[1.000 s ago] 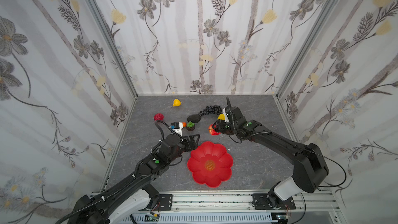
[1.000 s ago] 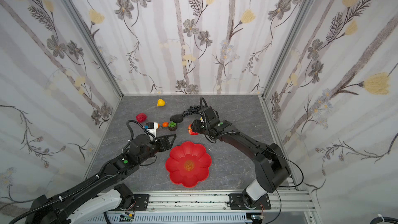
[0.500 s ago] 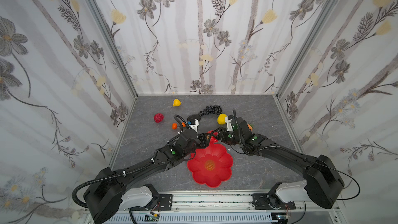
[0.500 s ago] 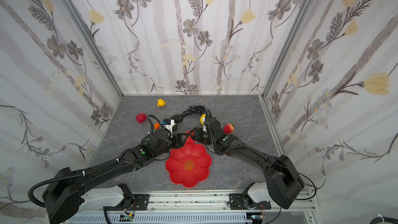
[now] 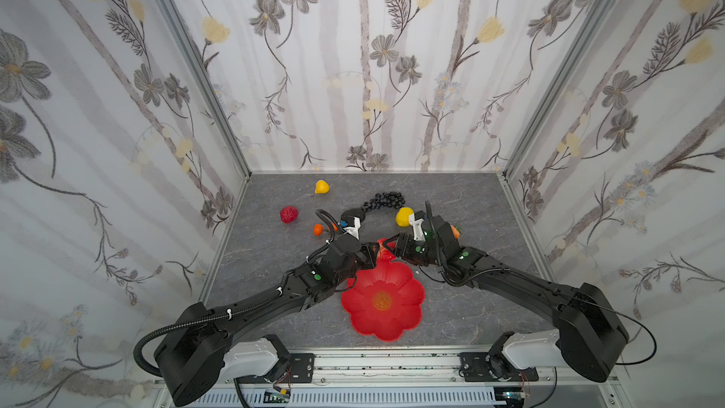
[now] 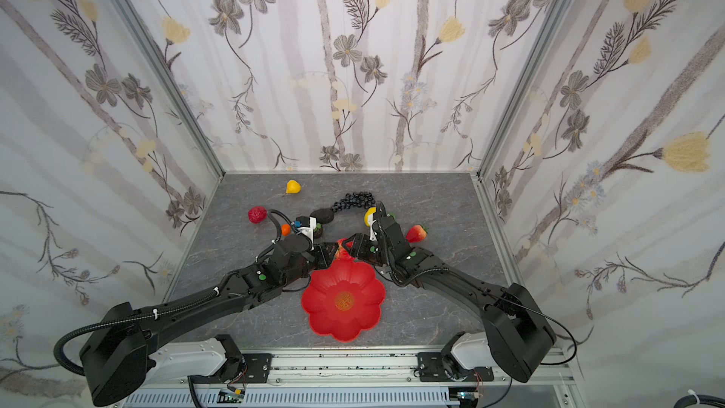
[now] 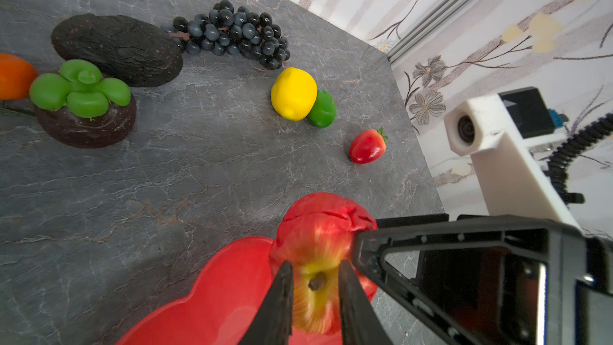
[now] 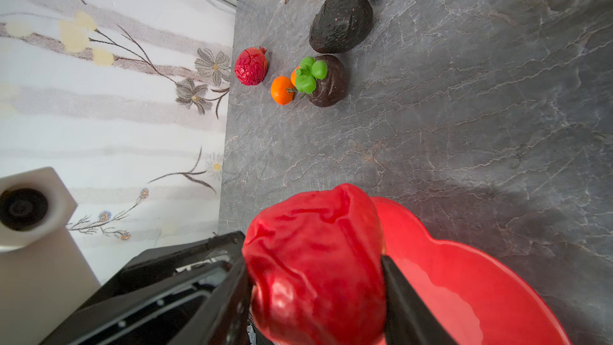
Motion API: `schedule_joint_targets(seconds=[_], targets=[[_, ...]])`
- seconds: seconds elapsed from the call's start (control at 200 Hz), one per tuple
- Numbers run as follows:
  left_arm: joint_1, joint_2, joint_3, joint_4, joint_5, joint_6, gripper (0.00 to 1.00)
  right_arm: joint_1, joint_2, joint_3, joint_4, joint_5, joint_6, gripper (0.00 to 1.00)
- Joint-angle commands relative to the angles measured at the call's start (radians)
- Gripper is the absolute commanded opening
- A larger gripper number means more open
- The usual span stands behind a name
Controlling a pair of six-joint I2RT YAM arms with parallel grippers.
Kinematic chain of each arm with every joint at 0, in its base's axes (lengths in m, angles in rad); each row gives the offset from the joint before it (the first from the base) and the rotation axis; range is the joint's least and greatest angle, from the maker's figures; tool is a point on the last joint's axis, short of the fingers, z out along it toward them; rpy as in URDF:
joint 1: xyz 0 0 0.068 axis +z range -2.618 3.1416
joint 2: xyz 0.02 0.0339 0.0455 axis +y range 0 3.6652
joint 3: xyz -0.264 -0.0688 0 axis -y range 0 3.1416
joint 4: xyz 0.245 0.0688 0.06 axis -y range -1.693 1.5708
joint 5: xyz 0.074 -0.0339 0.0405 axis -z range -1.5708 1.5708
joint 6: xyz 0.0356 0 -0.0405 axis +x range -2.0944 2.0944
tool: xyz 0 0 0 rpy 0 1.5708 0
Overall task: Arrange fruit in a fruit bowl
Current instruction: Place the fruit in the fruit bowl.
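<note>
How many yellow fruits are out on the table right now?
2: pear near the back wall, lemon beside the green fruit. Others may be hidden.

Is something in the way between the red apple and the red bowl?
Nothing visible is. The right tool grips the apple right at the far rim of the bowl, and no fruit lies in the bowl. The left tool reaches the apple's stem end from the side.
</note>
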Motion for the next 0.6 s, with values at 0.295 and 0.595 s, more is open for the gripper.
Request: schedule_joint_targets(seconds=[0.295, 0.595], targets=[[0.000, 0.019, 0.016, 0.011, 0.004, -0.015, 0.09, 0.017, -0.002, 0.006, 0.048, 0.022, 0.013, 0.55], [0.000, 0.011, 0.037, -0.046, -0.018, 0.012, 0.01, 0.019, -0.008, 0.012, 0.023, 0.034, -0.004, 0.64]])
